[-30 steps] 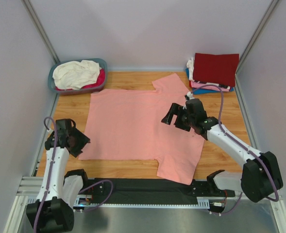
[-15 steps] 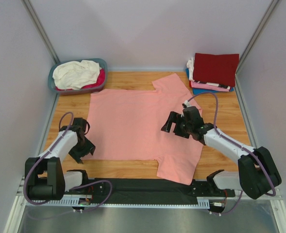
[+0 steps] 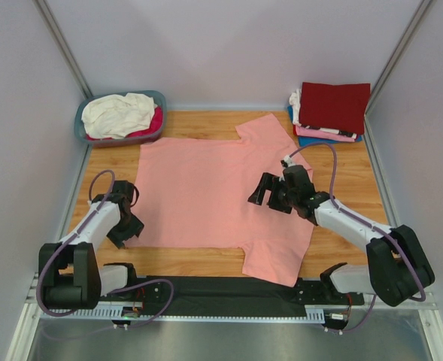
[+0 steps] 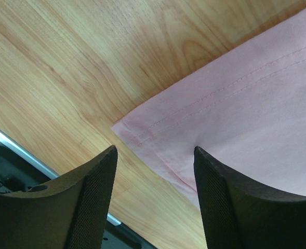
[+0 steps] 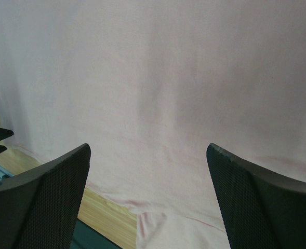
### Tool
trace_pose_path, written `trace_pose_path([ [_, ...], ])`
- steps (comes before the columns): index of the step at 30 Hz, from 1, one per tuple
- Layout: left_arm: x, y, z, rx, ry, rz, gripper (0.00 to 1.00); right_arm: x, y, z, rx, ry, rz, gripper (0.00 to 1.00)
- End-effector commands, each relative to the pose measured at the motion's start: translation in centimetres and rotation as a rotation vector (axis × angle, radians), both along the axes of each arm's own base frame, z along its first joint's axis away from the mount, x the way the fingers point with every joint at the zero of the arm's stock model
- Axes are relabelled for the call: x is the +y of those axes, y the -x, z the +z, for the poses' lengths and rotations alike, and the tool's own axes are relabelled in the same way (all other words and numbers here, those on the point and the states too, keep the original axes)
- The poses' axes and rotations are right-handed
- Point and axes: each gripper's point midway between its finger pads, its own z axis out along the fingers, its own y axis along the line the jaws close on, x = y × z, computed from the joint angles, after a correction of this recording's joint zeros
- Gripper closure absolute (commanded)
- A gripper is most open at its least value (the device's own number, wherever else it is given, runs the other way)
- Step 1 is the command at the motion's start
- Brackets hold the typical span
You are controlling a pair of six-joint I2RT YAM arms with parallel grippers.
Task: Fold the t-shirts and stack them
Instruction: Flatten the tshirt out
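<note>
A salmon-pink t-shirt (image 3: 206, 195) lies spread flat and sideways across the middle of the wooden tabletop (image 3: 353, 180), its hem along the left, one sleeve pointing to the far edge and the other to the near edge. The left claw (image 3: 127, 224) sits low at the near-left corner of that hem. In the left wrist view the left claw (image 4: 155, 155) stands moderately wide, with its fingers (image 4: 90, 202) apart and gripping nothing. The stitched corner of the salmon-pink t-shirt (image 4: 246, 119) runs in between them, with bare wood on the left side. Whether the fingertips touch the cloth cannot be told. The right claw (image 3: 260, 189) hovers over the right part of the shirt, between the two sleeves, pointing toward the left. In the right wrist view the right claw (image 5: 147, 150) is spread very wide and holds nothing. Smooth pink cloth (image 5: 158, 88) fills the view beneath it, and a strip of wood shows at the lower left. At the far-left corner stands a blue-grey basket (image 3: 80, 124) with a crumpled cream-white t-shirt (image 3: 119, 113) heaped in it and a magenta t-shirt (image 3: 156, 122) showing under that. At the far-right corner is a stack of folded shirts well apart from the spread one: a dark red t-shirt (image 3: 334, 105) on top, a pink t-shirt (image 3: 319, 134) beneath it and a blue t-shirt (image 3: 305, 141) showing at the bottom.
</note>
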Motion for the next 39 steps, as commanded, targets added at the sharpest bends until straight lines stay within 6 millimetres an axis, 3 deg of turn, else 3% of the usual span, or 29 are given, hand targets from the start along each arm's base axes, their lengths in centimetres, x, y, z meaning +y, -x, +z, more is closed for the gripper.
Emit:
trace_pose_path([
  [1,0.3,-1.1,0.1,-0.023,-0.017,-0.011,0.35,0.4,-0.6,0.5,-0.043,-0.003,0.016,0.06],
  [6,0.2,-1.7,-0.2,-0.022,-0.006,-0.028,0.45,-0.3,-0.3,1.0,-0.041,0.014,-0.010,0.07],
  [8,0.0,-1.9,-0.4,0.004,0.002,-0.041,0.59,-1.1,0.2,1.4,-0.039,0.033,-0.030,0.07],
  [9,0.0,-2.1,-0.5,0.006,0.006,-0.044,0.73,-1.4,0.5,1.4,-0.035,0.040,-0.039,0.06],
  [16,-0.4,-2.6,-0.9,0.018,0.031,-0.074,0.98,-3.1,3.4,3.4,-0.051,0.035,-0.055,0.06],
  [22,-1.2,-3.2,-0.2,-0.041,0.072,-0.104,1.00,-4.8,5.7,4.5,-0.040,0.051,-0.088,0.06],
  [26,-1.9,-3.8,0.8,-0.090,0.110,-0.121,1.00,-7.4,8.8,2.5,0.106,0.105,-0.213,0.07],
  [28,-2.4,-3.7,1.0,-0.102,0.132,-0.135,1.00,-7.8,10.1,1.7,0.131,0.118,-0.236,0.09],
  [29,-2.5,-3.8,1.0,-0.109,0.142,-0.137,0.99,-8.5,11.1,1.3,0.153,0.139,-0.284,0.10],
  [30,-2.8,-3.7,1.2,-0.116,0.155,-0.143,0.79,-8.8,11.7,1.0,0.158,0.160,-0.292,0.10],
  [33,-3.9,-2.6,1.5,-0.130,0.192,-0.160,0.44,-8.5,14.1,0.3,0.190,0.219,-0.277,0.10],
  [35,-4.8,-2.1,1.9,-0.162,0.194,-0.162,0.30,-8.1,15.7,-0.4,0.203,0.294,-0.223,0.09],
  [39,-5.9,-0.8,1.0,-0.149,0.227,-0.144,0.28,-6.8,17.2,-2.3,0.214,0.375,-0.147,0.06],
])
